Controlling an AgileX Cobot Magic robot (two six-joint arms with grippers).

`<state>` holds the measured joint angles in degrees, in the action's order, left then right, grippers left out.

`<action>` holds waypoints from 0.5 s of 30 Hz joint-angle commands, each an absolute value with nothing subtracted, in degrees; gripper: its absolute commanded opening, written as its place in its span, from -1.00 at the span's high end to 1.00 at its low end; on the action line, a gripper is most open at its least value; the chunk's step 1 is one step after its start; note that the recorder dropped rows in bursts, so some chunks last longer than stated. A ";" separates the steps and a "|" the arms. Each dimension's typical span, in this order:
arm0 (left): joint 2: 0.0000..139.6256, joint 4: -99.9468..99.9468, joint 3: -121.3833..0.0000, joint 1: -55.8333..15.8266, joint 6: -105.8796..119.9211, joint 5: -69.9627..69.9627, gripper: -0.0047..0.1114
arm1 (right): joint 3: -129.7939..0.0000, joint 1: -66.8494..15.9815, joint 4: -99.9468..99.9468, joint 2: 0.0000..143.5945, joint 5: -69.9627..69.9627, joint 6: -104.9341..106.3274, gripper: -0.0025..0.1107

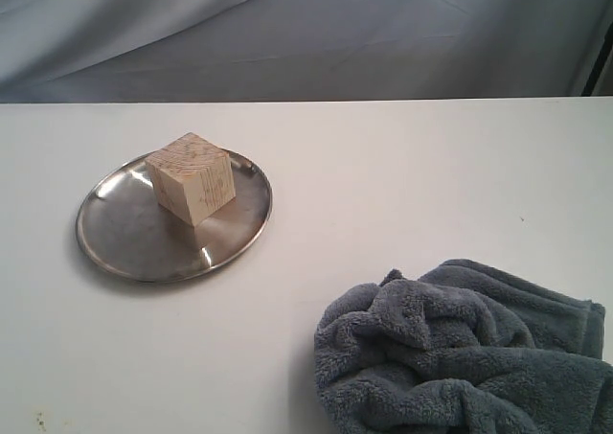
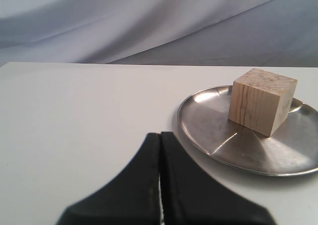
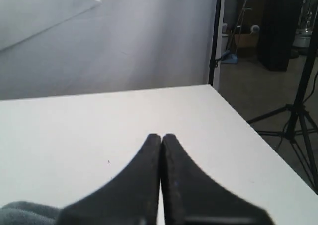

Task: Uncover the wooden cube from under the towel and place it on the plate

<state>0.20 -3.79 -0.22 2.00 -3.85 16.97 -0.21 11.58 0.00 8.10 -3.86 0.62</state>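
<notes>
**Cube on plate, job looks done**

Wooden cube sits flat on the plate, ahead of my left gripper & off to one side, near but apart. One edge faces me; no long axis. Left jaws pressed together, holding nothing. Right gripper likewise closed w/ nothing held, towel bunched beside it. Left arm's nearer if a nudge is needed.

White table; grey draped backdrop behind; black tripod beside it.
</notes>
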 commanded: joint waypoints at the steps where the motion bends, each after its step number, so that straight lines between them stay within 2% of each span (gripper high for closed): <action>1: 0.00 -4.05 0.00 1.70 -4.01 16.38 0.92 | 0.00 11.78 2.29 7.70 -10.44 -0.50 0.96; 15: 0.00 -4.05 0.00 1.70 -4.01 16.38 0.92 | 0.00 11.78 1.95 7.70 -14.85 -0.37 0.96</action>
